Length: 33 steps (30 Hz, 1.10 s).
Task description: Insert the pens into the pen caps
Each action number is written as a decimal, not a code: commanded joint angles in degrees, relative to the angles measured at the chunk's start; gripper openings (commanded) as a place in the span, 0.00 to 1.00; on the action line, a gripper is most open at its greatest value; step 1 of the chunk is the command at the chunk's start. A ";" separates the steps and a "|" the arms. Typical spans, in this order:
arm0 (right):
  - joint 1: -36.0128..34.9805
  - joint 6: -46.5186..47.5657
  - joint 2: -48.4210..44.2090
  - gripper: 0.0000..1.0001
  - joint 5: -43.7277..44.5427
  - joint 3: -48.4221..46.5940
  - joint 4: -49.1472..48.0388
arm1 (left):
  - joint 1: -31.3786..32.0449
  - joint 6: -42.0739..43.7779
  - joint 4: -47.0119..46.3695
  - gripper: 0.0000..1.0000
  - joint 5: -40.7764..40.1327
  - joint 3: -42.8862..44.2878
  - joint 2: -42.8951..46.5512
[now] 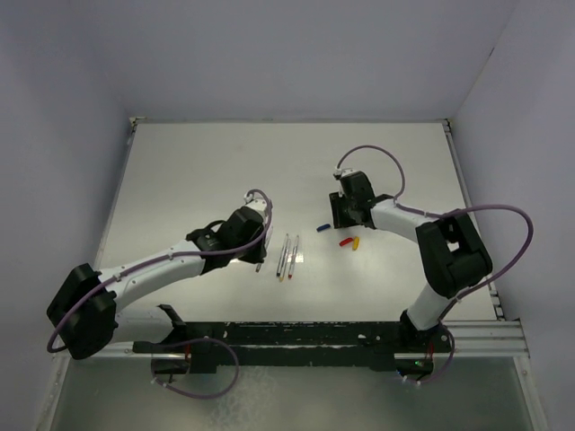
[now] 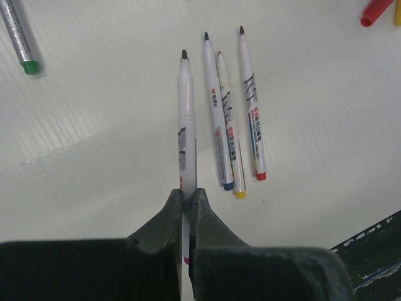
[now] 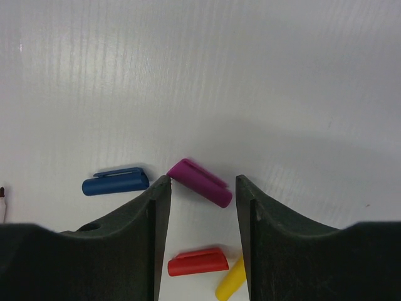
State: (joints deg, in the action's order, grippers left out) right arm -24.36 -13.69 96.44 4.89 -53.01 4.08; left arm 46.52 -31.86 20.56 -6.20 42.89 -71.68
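My left gripper is shut on a silvery-white pen with a purple end, its tip pointing away. Three more pens lie side by side just to its right: blue-ended, yellow-ended and red-ended. A green-ended pen lies at the far left. My right gripper is open over the purple cap, which lies slanted between the jaws, one end touching the left finger. The blue cap, red cap and yellow cap lie around it. No green cap shows.
In the top view the pens lie mid-table beside my left gripper, and the caps lie just near my right gripper. A black rail runs along the near edge. White walls enclose the table.
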 commanded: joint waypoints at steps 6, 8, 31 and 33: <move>0.01 -0.39 1.90 0.46 -0.66 -3.71 2.23 | -1.25 0.92 -2.01 0.00 1.16 1.82 0.30; 0.02 -0.73 2.37 0.44 -0.53 -3.76 2.34 | -1.43 1.00 -2.06 0.00 1.18 1.80 0.30; 0.02 -2.41 4.79 0.00 -2.04 -4.18 4.81 | -2.16 1.10 -1.83 0.00 1.88 1.45 -0.32; 0.02 -3.18 4.21 0.00 -2.77 -4.20 4.78 | -2.14 1.14 -2.01 0.00 1.99 1.32 -0.36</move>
State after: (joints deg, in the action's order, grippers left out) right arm -24.36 -15.05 99.77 4.40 -56.58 5.96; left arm 44.64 -31.86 20.56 -4.89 42.89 -72.01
